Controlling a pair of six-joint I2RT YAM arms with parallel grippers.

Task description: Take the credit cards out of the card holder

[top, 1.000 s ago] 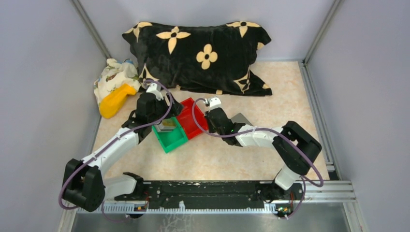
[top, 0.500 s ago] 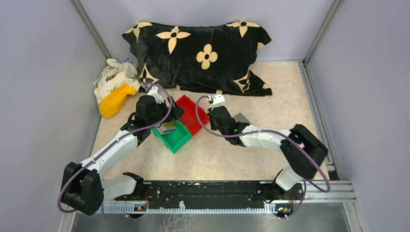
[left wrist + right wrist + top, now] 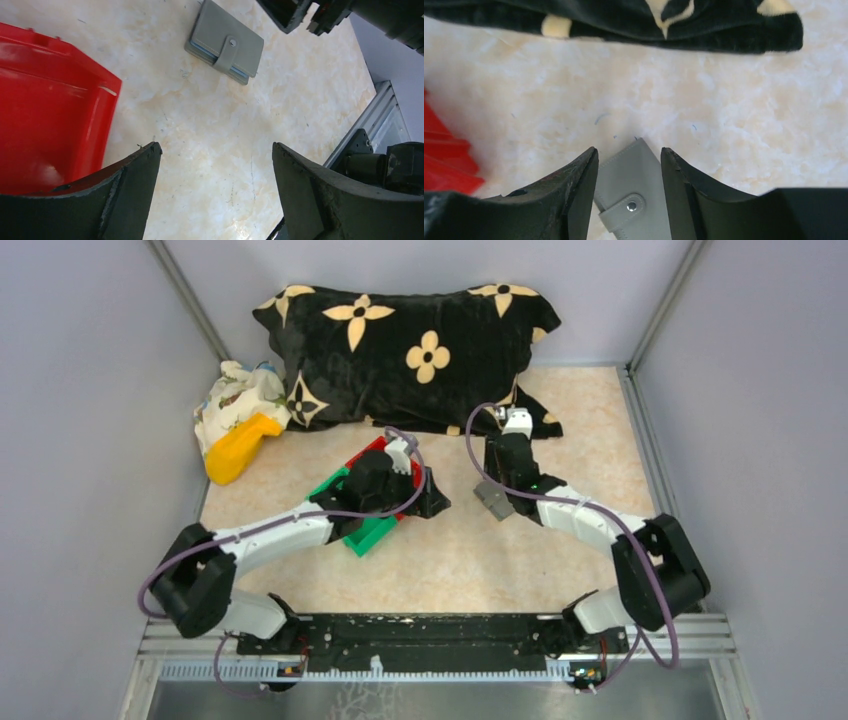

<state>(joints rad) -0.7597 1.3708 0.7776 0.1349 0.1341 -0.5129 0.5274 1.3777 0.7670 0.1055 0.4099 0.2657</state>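
The card holder is a flat grey wallet lying on the table, folded shut with its snap strap fastened. Credit cards show only as blue edges in the left wrist view. My right gripper hangs just above it and is open. In the right wrist view the card holder lies between and below the gripper fingers. My left gripper is open and empty, low over the table just right of the bins. Its wrist view shows the gripper over bare tabletop, with the card holder further off.
A red bin and a green bin sit under my left arm; the red bin fills the left of its wrist view. A black flowered pillow lies at the back. Patterned cloth and a yellow object sit back left.
My left arm swung right, from over the green bin to the table beyond the bins. My right arm moved from the red bin to above the card holder, and its jaws opened.
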